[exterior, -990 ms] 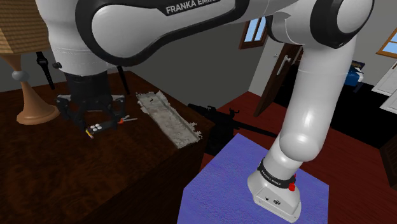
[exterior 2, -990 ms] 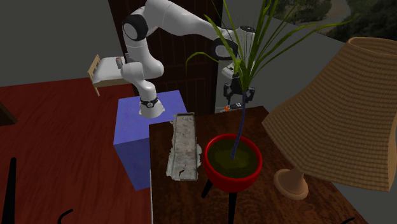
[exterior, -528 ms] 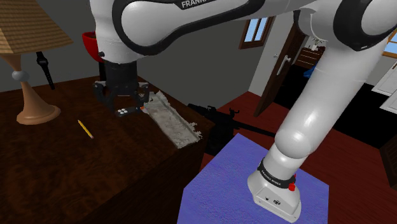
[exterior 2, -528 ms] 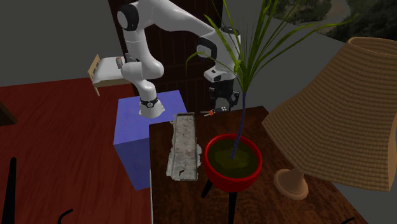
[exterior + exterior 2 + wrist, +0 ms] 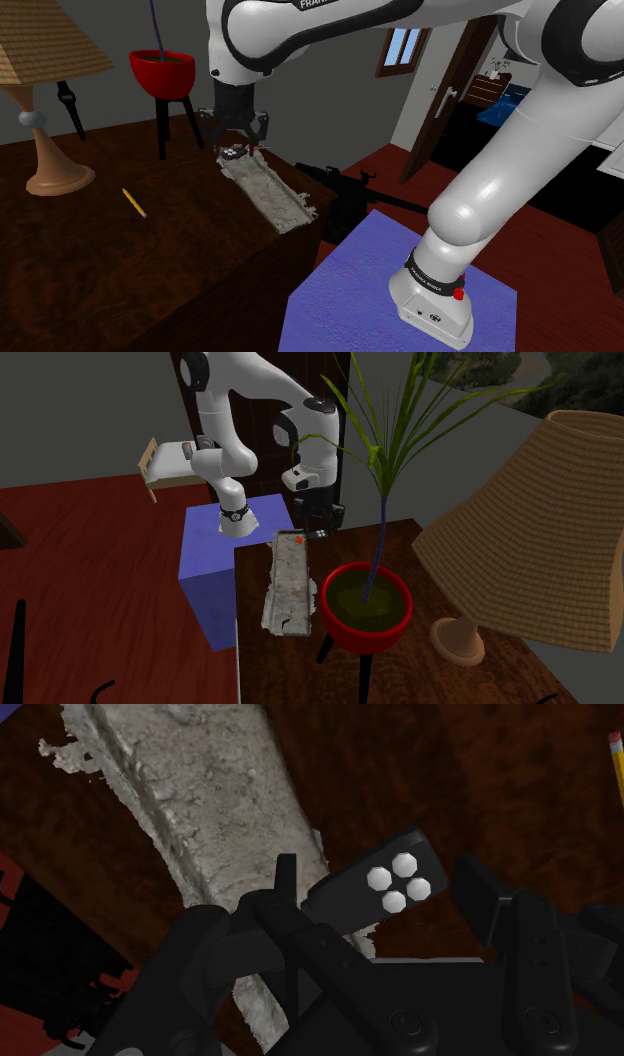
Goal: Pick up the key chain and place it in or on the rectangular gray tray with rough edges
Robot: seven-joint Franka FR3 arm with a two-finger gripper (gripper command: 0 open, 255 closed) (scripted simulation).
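The key chain [image 5: 385,884] is a black fob with several white buttons, and a small orange piece [image 5: 298,538] shows on it. My gripper [image 5: 383,896] is shut on it, one finger [image 5: 285,882] on each side. In the shoulder view the gripper [image 5: 235,142] holds the key chain [image 5: 232,153] just above the far end of the gray rough-edged tray [image 5: 268,188]. In the second exterior view the gripper [image 5: 314,528] hangs over the tray. The tray [image 5: 200,794] lies long and narrow along the edge of the dark wooden table [image 5: 120,260].
A red plant pot [image 5: 162,70] on black legs stands behind the tray. A lamp [image 5: 45,110] with a woven shade is at the shoulder view's left, and a yellow pencil [image 5: 134,203] lies on the table. My blue stand [image 5: 360,290] is beside the table edge.
The gripper has carried the key chain across the table from beside the lamp, toward the shoulder view's right, and now holds it over the tray's far end. The pencil stayed on the table.
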